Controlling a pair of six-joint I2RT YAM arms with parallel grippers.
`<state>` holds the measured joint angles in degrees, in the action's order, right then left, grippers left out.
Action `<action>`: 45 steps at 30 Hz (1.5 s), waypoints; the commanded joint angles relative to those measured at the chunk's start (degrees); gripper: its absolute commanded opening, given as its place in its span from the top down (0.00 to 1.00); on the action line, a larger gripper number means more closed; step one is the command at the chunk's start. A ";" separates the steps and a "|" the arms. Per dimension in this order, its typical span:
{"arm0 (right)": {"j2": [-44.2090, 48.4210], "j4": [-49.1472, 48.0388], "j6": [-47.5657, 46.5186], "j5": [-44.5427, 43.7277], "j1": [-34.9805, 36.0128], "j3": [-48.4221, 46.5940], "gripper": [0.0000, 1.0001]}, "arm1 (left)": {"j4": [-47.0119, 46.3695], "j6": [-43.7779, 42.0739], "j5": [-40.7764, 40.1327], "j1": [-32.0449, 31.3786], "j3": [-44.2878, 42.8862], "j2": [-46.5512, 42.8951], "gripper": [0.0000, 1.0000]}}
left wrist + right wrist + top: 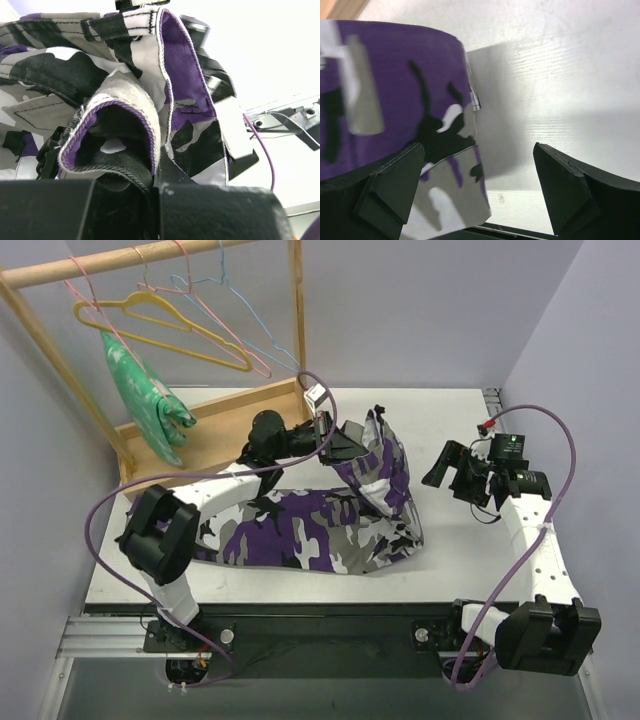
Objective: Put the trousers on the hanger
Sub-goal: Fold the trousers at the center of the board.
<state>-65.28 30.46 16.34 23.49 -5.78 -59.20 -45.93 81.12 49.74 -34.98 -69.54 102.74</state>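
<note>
**Fig. Task status, early stage.** L gripper (348, 443): jaws clamped on a fold at the waist end of the trousers (300, 535). In the L wrist view the cloth bunches right at my fingers. That end stands lifted off the table (450, 560), approx. at table centre. The legs lie flat, running from 3 to 9 o'clock across the near half.

R gripper (480, 190): jaws wide apart, nothing between them. It hovers near the raised cloth, at its 3 o'clock. The top view shows a gap between the two. In the R wrist view I can't tell whether the cloth brushes the L-hand finger.

The hanger (165, 325) hangs by its hook on the wooden rail (120, 260) at 11 o'clock, among pink and blue wire ones and above a green garment (150, 400). It's well apart from the trousers, w/ neither arm on it.

My read: only a one-arm hold on the waist is done. Left to do: fetch or reach the hanger, pass or drape the trousers over its bar, then let go. No cloth is on the hanger yet.
</note>
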 commanded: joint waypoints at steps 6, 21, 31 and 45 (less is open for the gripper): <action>-4.15 -9.89 3.79 9.38 -1.25 6.28 0.05 | -7.86 -3.25 1.50 4.66 10.54 -16.76 1.00; -14.35 -23.58 9.32 15.44 11.40 13.50 0.07 | 18.85 -14.41 8.26 28.10 24.62 -43.93 1.00; -24.10 -30.10 12.31 18.17 18.52 11.66 0.07 | 45.26 -31.95 10.31 39.81 25.60 -49.83 1.00; -35.18 -34.67 11.96 22.13 23.18 8.14 0.08 | 82.83 -59.05 -16.77 42.80 14.35 -50.09 1.00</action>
<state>-98.26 -3.14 28.75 44.03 15.51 -48.90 30.22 30.46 43.55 6.72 -50.37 54.43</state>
